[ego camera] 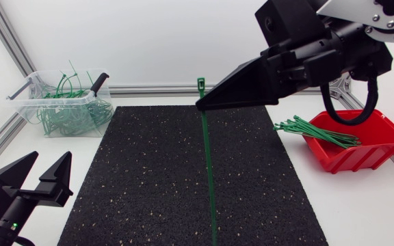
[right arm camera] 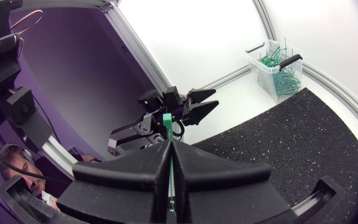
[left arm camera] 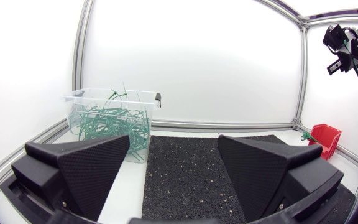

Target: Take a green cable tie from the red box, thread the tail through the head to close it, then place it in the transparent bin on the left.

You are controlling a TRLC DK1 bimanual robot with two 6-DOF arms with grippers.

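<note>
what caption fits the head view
The right gripper holds a green cable tie hanging over the black mat; left gripper open.

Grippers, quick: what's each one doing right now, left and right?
Matte black left gripper: open, holding nothing.
Matte black right gripper: shut on the long green plastic cable tie, just below its head.

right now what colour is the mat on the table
Black with fine pale speckles all over; the mat shows best in the head view.
</note>
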